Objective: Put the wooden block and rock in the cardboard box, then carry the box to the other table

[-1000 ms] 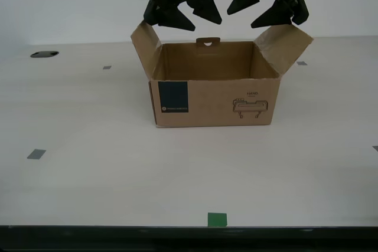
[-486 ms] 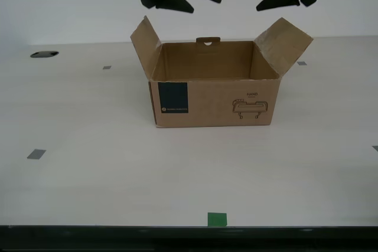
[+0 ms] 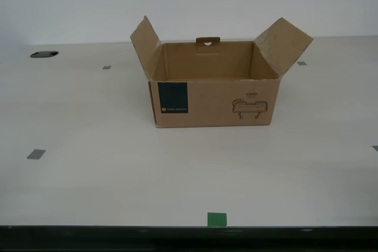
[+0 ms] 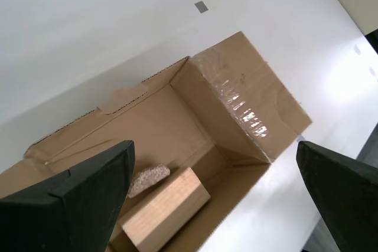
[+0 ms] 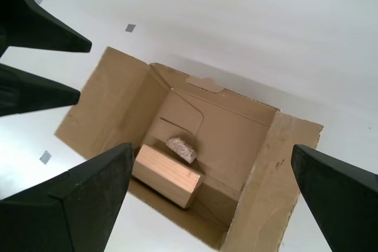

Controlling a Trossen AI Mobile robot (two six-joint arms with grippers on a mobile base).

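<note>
The cardboard box (image 3: 212, 101) stands open on a smooth pale table, its side flaps spread, a dark teal label and a line drawing on its front. Inside lie the wooden block (image 5: 168, 175) (image 4: 165, 210) and, touching it, the small rough rock (image 5: 182, 149) (image 4: 147, 179). My first gripper (image 5: 211, 149) hangs open high above the box (image 5: 260, 163), holding nothing. My second gripper (image 4: 214, 146) is also open and empty above the box (image 4: 242, 104); its fingers (image 5: 41, 33) show in the first wrist view. In the exterior view both are out of frame. The other table is out of view.
The table carries small grey tape marks (image 3: 36, 154) (image 3: 107, 67) and a green one (image 3: 217, 219) at its front edge. A dark round hole (image 3: 44, 54) sits at the exterior view's far left. A plain white wall stands behind.
Both grippers have risen from just above the box's flaps out through the top of the exterior view. The box has stayed where it was.
</note>
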